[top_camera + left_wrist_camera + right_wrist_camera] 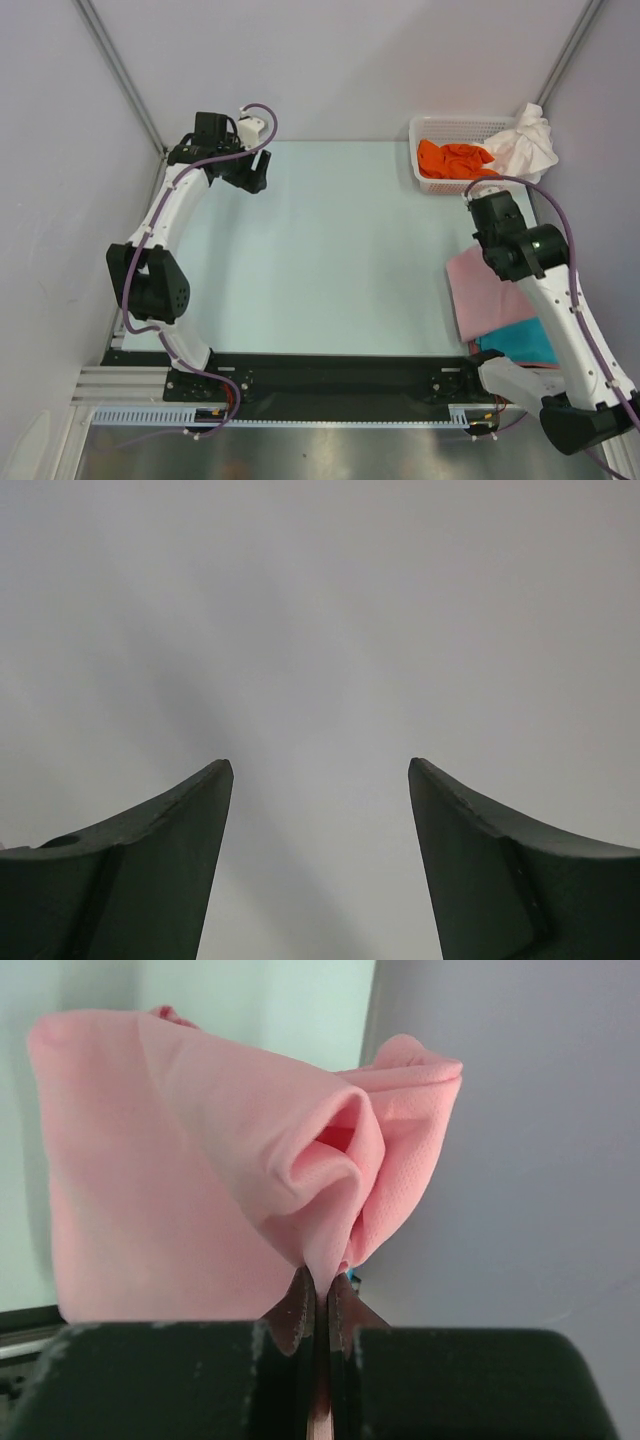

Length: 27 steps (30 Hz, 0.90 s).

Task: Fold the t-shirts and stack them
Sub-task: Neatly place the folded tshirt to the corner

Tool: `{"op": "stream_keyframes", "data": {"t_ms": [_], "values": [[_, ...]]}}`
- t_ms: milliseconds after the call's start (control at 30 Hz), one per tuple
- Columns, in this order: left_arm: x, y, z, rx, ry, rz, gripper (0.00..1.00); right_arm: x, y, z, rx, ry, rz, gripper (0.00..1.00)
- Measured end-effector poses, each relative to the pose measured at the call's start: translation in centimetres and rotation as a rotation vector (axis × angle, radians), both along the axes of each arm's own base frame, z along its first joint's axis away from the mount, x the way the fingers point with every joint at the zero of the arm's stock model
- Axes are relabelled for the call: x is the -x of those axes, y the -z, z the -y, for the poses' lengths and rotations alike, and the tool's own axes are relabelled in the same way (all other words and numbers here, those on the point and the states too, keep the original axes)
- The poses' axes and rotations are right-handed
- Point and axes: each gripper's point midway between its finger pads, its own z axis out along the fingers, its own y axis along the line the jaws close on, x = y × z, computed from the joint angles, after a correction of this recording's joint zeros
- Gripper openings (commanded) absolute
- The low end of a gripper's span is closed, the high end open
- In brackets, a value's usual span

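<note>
My right gripper is shut on a bunched fold of the light pink t-shirt, which bulges up from its fingertips. From above, the pink t-shirt lies at the table's right edge, over a teal t-shirt, and the right arm hides its own fingers. An orange t-shirt sits in the basket, and a white t-shirt hangs over the basket's right rim. My left gripper hovers at the far left, open and empty; its wrist view shows the left gripper facing only a blank grey wall.
The white lattice basket stands at the back right corner. Grey walls enclose the table on three sides. A black rail carrying the arm bases runs along the near edge.
</note>
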Motion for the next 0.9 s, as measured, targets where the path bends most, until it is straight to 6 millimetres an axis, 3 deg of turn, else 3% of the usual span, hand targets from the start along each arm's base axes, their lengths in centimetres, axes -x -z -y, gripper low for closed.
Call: {"op": "stream_keyframes", "data": {"t_ms": [133, 467, 633, 900], "values": [[-0.1, 0.0, -0.2, -0.004, 0.0, 0.005, 0.77, 1.6, -0.2, 2.3, 0.062, 0.004, -0.015, 0.0], [-0.3, 0.3, -0.7, -0.005, -0.009, -0.001, 0.77, 4.4, 4.3, 6.4, 0.257, -0.009, -0.276, 0.0], [-0.3, 0.3, -0.8, -0.004, -0.012, -0.001, 0.77, 4.3, 5.6, 8.8, 0.316, 0.05, -0.297, 0.0], [-0.3, 0.3, -0.8, -0.004, -0.012, -0.001, 0.77, 3.1, 6.9, 10.8, 0.386, 0.051, -0.309, 0.02]]}}
